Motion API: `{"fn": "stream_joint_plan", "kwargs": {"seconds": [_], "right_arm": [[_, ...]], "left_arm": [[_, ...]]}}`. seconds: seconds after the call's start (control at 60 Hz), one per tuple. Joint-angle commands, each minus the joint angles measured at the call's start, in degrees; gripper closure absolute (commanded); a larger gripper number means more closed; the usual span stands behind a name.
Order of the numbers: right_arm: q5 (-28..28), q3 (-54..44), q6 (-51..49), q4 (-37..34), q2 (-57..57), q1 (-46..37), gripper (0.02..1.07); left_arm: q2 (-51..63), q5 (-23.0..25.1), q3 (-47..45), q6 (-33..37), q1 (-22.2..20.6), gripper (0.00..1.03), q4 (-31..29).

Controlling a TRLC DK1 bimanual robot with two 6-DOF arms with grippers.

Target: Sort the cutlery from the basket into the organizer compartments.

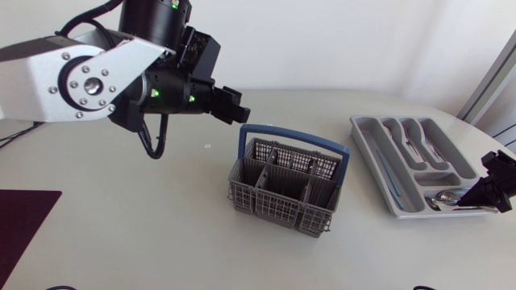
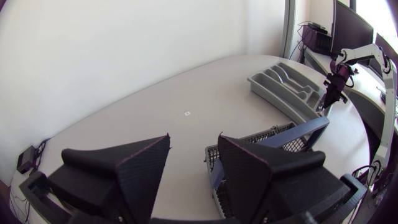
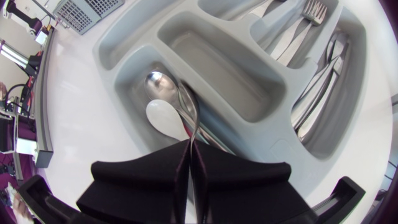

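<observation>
Clamped tight on a spoon [image 3: 186,102] handle with the right gripper [image 3: 189,162], bowl lying straight ahead in the organizer [image 3: 112,50], near end compartment. Hovering spread open with the left gripper [image 2: 194,140] beside the basket [image 1: 274,205], far left, well apart from the organizer.

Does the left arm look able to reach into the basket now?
Probably yes. The left claw is open and hangs near the basket with nothing between them; only the blue handle crosses the basket's top.
</observation>
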Motion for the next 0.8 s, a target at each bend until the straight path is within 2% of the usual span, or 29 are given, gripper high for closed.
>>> {"fn": "stream_joint_plan", "kwargs": {"seconds": [0.0, 0.083, 0.283, 0.417, 0.7, 0.717, 0.783], "right_arm": [[0.5, -2.2, -2.8, 2.9, -1.4, 0.6, 1.01], [1.0, -5.7, -3.3, 6.7, -3.5, 1.2, 1.01], [0.9, -10.0, -4.1, 8.4, -6.6, 2.9, 1.01], [1.2, -15.6, -4.1, 14.2, -9.3, 4.2, 1.01], [2.9, -19.8, -5.5, 21.1, -10.4, 4.9, 1.01], [3.0, -20.2, -5.5, 21.8, -10.4, 4.9, 1.0], [2.7, -22.4, -5.5, 25.6, -11.6, 4.7, 0.74]], "left_arm": [[-1.1, -0.6, -0.9, -0.1, -0.7, 0.49, 0.6], [-1.1, -1.0, -0.7, -0.1, -1.0, 0.49, 0.5], [-1.5, -1.2, -0.7, -0.1, -1.2, 0.49, 0.4], [-1.8, -1.2, -0.9, -0.1, -1.2, 0.49, 0.4], [-3.1, -1.2, -1.7, 0.1, -1.1, 0.49, 0.3], [-3.1, -1.2, -1.7, 0.1, -1.1, 0.49, 0.3], [-3.2, -1.2, -1.8, 0.1, -1.1, 0.49, 0.3]]}}
